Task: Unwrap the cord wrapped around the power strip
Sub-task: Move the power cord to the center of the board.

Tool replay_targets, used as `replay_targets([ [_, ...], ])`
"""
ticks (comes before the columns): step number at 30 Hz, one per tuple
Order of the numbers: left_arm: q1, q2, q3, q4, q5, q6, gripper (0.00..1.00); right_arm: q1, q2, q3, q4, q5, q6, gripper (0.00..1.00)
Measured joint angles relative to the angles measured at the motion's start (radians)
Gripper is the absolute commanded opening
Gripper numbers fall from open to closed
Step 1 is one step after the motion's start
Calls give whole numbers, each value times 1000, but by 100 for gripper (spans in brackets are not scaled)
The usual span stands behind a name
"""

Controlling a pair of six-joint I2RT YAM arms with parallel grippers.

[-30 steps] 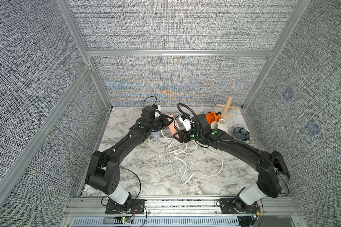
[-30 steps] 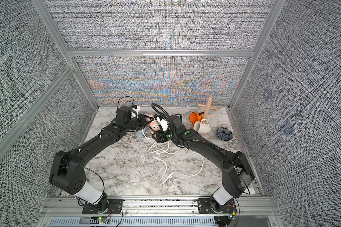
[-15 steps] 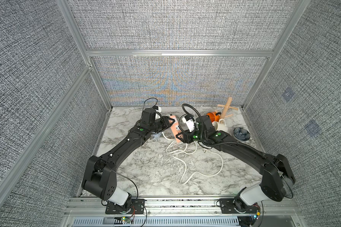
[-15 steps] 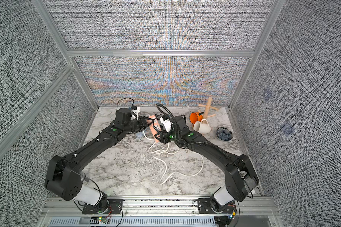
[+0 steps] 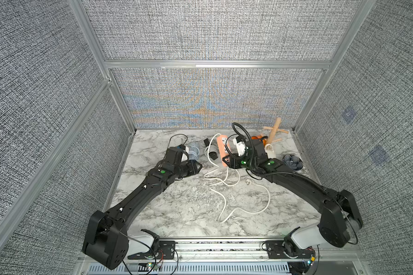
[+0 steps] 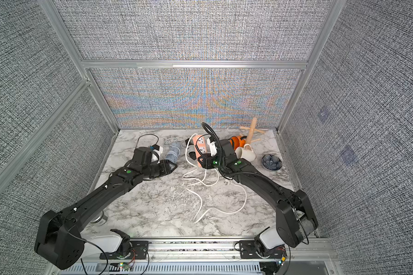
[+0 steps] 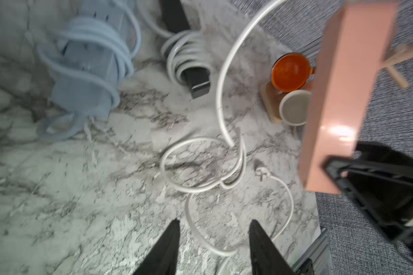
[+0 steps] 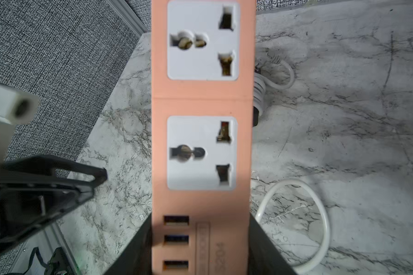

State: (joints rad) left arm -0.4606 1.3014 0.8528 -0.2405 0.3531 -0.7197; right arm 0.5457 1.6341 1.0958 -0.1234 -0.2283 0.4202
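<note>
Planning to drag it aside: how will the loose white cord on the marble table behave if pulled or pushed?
The thin white power cord lies in slack loops, so probably floppy: pushing would bunch it. One end arcs up toward the lifted salmon-pink plastic power strip, so pulling may tug that. Crossing loops might snag.

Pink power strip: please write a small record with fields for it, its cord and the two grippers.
strip: pink power strip, held off the table, socket face bare
holder: right gripper, shut on its USB end
cord: white cord, leaves the far end, lies in loose loops on the table
free arm: left gripper, open, empty, above the loops
neighbour: grey strip, wound in its own cord
</note>
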Motion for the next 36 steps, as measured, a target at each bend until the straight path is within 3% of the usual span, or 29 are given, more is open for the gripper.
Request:
replay_targets([
  [7,-54,95,-110,77,38,-110,70,-4,-8,-25,8,18,3,7],
  [13,-119,217,-84,159,71,-152,72,-4,-20,-39,5,39,2,6],
  [18,-124,283,-72,171,94,-155,68,-6,-43,-55,3,48,-1,6],
  [31,-148,365,-87,271,117,-201,30,-8,-77,-119,-6,92,-1,4],
  [36,-145,317,-107,267,94,-193,0,-15,-106,-156,-8,114,-8,2],
])
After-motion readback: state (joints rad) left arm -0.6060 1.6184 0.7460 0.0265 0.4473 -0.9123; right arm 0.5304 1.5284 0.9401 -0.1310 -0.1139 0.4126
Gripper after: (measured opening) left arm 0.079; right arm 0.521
